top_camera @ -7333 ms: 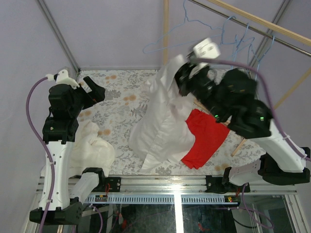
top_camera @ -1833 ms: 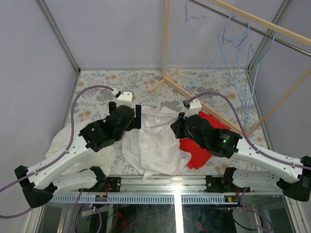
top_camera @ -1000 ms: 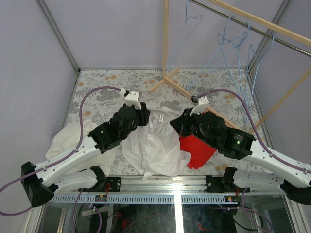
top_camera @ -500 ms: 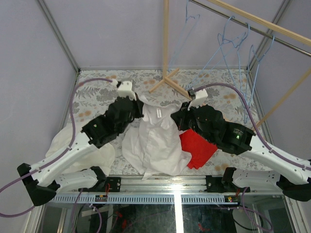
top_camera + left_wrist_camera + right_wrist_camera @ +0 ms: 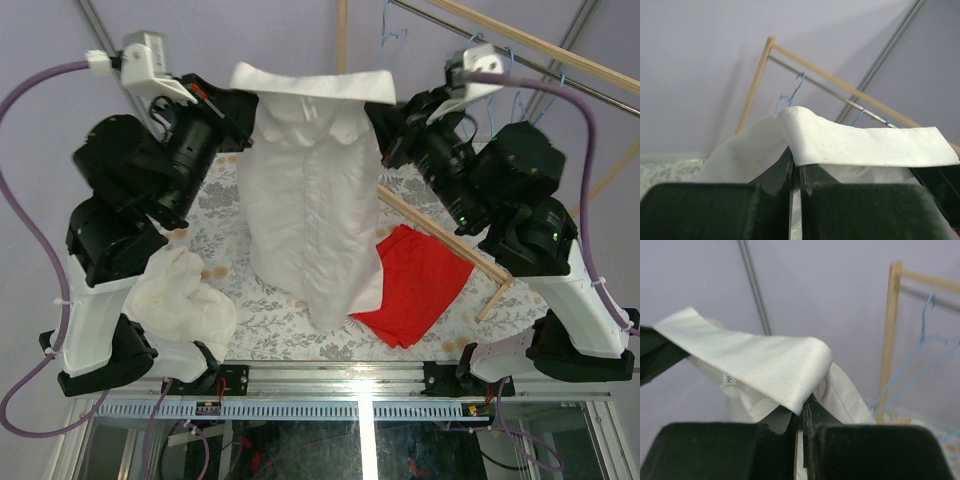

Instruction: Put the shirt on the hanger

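The left fingers (image 5: pixel 790 169) were closed tight, pinching one end of the collar (image 5: pixel 865 147) of the shirt (image 5: pixel 310 190), with a sliver of white fabric showing in the seam between them. The right fingers (image 5: pixel 805 415) were shut just as firmly on the other end of that collar, the fold of cloth curling over their tips. In the overhead view, the left fingers (image 5: pixel 240 105) and the right fingers (image 5: pixel 383 115) stood well apart at about the same height, and the collar ran taut and nearly level between them.

There was one shirt, and it hung from those two grips above the counter (image 5: pixel 230 195). Its body dropped straight down in one long white panel. Whether its lower edge touched the counter could not be told. One small white tag (image 5: pixel 729 379) with dark print sat inside the neck.

Two other cloths lay on the counter. One red cloth (image 5: pixel 420 285) lay just to the right of the shirt's lower edge. One off-white garment (image 5: pixel 185 300) was bunched near the base of the left arm.

Behind the collar stood one wooden rack (image 5: pixel 757 82). In the left wrist view, several blue wire hangers (image 5: pixel 790 97) hung from its rail, apart from the shirt.
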Robot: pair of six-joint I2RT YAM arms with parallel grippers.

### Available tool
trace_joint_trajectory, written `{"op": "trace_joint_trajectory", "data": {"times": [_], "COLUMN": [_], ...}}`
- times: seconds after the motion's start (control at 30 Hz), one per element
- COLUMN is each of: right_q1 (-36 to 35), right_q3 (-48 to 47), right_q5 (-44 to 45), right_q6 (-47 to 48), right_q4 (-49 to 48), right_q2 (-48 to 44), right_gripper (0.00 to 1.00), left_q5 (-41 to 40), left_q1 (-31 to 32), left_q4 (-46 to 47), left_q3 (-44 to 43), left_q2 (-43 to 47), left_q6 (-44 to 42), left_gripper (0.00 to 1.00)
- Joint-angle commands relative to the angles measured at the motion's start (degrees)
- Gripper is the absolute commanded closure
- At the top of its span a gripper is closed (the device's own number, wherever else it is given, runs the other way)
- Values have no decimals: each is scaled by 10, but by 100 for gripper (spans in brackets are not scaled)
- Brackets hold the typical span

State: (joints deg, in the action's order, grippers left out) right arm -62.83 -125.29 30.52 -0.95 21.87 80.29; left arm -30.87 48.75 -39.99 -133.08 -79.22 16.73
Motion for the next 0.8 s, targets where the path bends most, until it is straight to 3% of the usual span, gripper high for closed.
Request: {"op": "trace_joint_trajectory", "data": {"times": [0.0, 0.13, 0.27, 0.53, 0.63, 0.77], "right_q1": [2, 2, 2, 2, 2, 2], "right_q3": [-130, -153, -105, -39, 10, 137], "right_q5": [13, 7, -4, -71, -96, -73], "right_q6": [128, 160, 136, 33, -18, -90], "right_q4": [-39, -73, -68, 40, 65, 92], "right_q2": [50, 58, 30, -3, -27, -67], "right_gripper": [100, 100, 100, 100, 100, 100], "left_q5": [-12, -16, -11, -47, -65, -47], "left_q1": [-3, -3, -2, -3, -3, -3], "left_q4": [15, 43, 37, -36, -72, -108], "left_q3": [-75, -67, -21, 40, 104, 255], "left_q2": [-6, 4, 24, 56, 78, 109], "left_q6": [-61, -69, -55, -31, -12, 37], "left_gripper": [100, 100, 100, 100, 100, 100]}}
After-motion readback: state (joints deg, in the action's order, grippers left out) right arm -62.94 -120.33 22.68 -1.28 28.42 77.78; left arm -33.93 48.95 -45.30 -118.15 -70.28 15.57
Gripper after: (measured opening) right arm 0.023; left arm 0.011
